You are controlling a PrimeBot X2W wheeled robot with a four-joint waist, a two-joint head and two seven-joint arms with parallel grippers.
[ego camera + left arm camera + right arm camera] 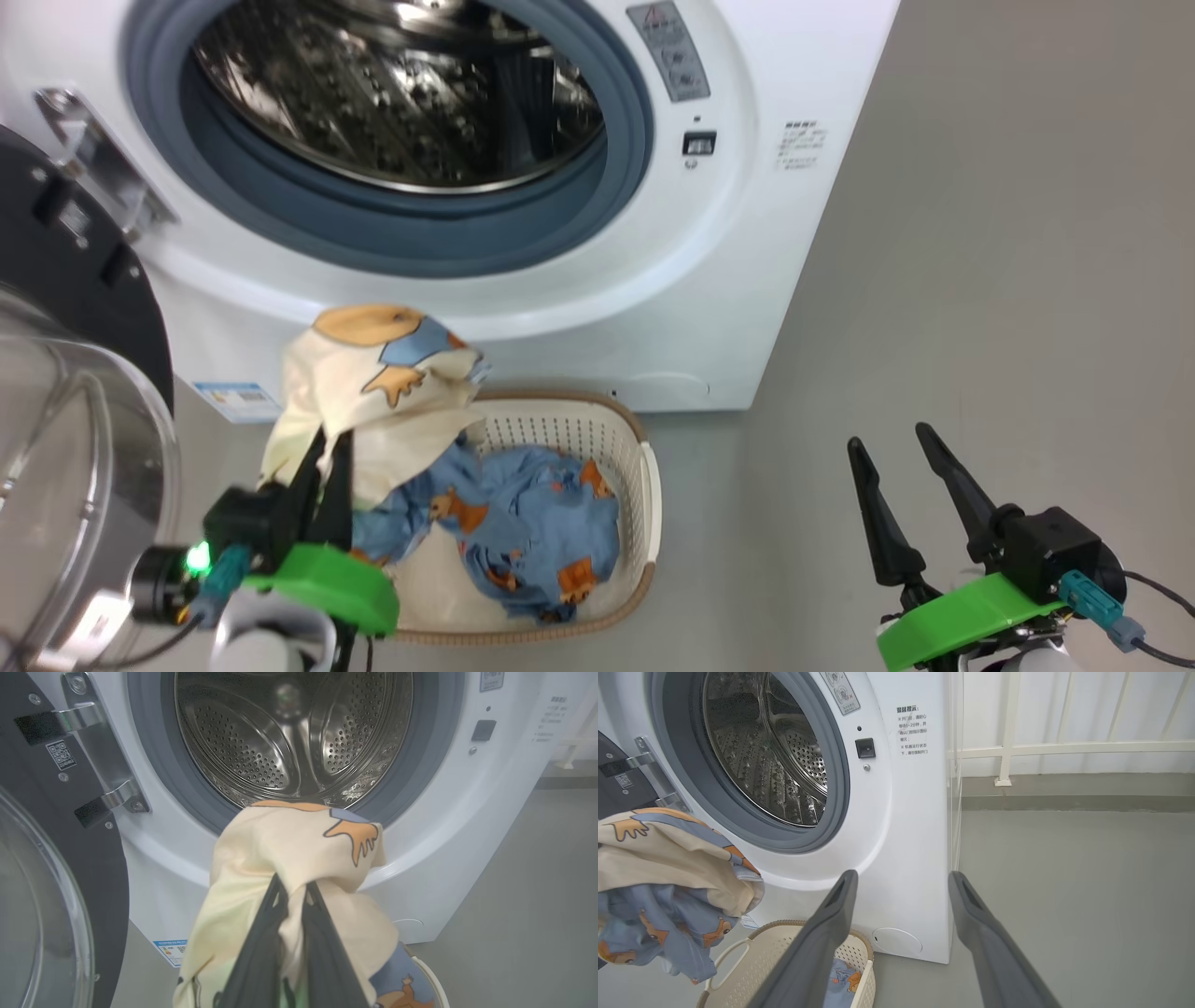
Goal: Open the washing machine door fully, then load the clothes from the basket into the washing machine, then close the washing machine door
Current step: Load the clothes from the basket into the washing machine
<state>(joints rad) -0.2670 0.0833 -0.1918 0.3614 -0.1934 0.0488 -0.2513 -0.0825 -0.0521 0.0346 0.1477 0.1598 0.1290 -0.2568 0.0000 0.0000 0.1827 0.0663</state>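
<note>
The washing machine (747, 280) stands with its steel drum (392, 84) exposed. Its black door (84, 271) with the glass bowl (65, 485) is swung open at the left. My left gripper (331, 448) is shut on the cream bear-print clothes (373, 383), lifted above the basket (644, 485) and just below the drum opening (289, 742). Blue bear-print fabric trails from the lifted piece, and more blue clothes (541, 523) lie in the basket. My right gripper (892, 443) hovers open over the floor right of the basket, holding nothing.
The open door (56, 868) and its metal hinge (98, 751) crowd the left side. Grey floor (1008, 308) stretches to the right of the machine. A white railing (1064, 746) runs along the far wall.
</note>
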